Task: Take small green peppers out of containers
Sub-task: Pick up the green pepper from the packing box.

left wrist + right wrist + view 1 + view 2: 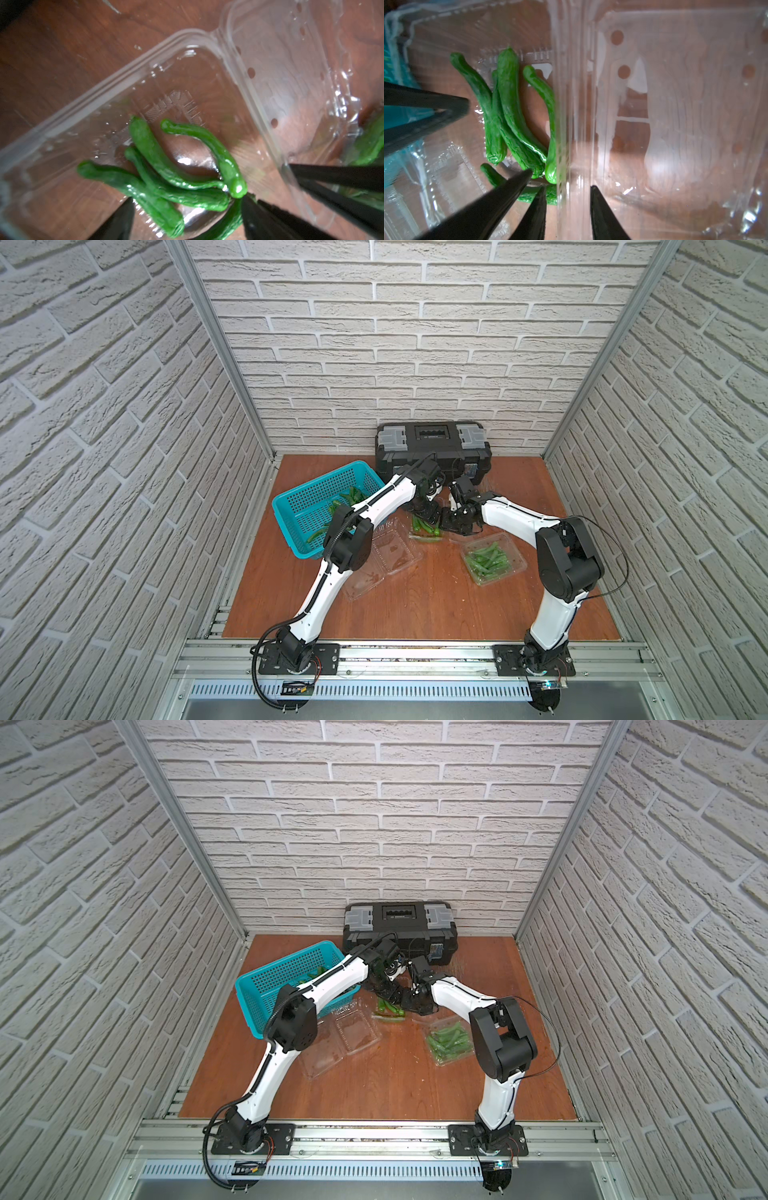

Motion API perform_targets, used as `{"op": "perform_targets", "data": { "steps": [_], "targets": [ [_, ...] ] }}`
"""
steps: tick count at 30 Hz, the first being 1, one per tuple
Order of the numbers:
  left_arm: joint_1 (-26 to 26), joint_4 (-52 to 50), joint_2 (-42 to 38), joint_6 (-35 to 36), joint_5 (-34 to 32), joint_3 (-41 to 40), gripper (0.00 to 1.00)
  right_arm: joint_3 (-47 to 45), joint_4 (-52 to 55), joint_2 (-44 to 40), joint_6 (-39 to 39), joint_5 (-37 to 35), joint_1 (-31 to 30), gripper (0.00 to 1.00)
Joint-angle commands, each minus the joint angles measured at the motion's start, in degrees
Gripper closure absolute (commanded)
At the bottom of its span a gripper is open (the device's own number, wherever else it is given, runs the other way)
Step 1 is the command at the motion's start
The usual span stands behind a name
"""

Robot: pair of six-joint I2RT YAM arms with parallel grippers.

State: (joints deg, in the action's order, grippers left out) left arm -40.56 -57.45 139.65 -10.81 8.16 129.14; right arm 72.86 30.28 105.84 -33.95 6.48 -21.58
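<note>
Several small green peppers (158, 158) lie in an open clear container (145, 62) mid-table, seen in both top views (422, 526) (388, 1007). My left gripper (187, 199) reaches down into it. Its jaws stand open on either side of the peppers' ends, and one finger touches a pepper. My right gripper (568, 187) is part open around this container's upright clear fold, between tray and lid (675, 104). A second container (494, 558), to the right, is full of peppers. A third container (392, 549), open and empty, lies near the left arm.
A teal perforated basket (299, 506) with a few peppers stands at the left, partly under the left arm. A black toolbox (432, 439) sits against the back wall behind both grippers. Brick walls close in three sides.
</note>
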Motion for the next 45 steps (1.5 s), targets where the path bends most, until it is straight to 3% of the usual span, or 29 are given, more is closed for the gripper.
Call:
{"op": "perform_targets", "data": {
  "steps": [1, 15, 27, 40, 43, 45],
  "targets": [
    [-0.5, 0.3, 1.2, -0.1, 0.4, 1.5, 0.31, 1.5, -1.2, -2.0, 1.2, -0.6, -1.0, 0.64],
    [1.6, 3.5, 3.4, -2.7, 0.8, 1.5, 0.54, 1.2, -0.9, -3.2, 3.1, -1.6, -1.8, 0.65],
    [2.1, 5.9, 3.0, -3.1, -0.3, -0.1, 0.58, 1.0, -1.8, -3.5, 3.2, -1.4, -1.8, 0.65],
    [1.7, 1.7, 7.4, -2.4, -2.4, 3.0, 0.62, 1.1, -1.7, -4.8, 4.2, -1.8, -1.8, 0.65],
    [1.6, 1.7, 7.6, -2.5, -1.8, 3.2, 0.66, 1.2, -1.7, -5.0, 4.2, -1.9, -1.8, 0.65],
    [1.6, 1.8, 7.7, -2.6, -1.4, 3.3, 0.75, 1.3, -1.7, -5.1, 4.2, -2.0, -1.8, 0.65]
  ]
}}
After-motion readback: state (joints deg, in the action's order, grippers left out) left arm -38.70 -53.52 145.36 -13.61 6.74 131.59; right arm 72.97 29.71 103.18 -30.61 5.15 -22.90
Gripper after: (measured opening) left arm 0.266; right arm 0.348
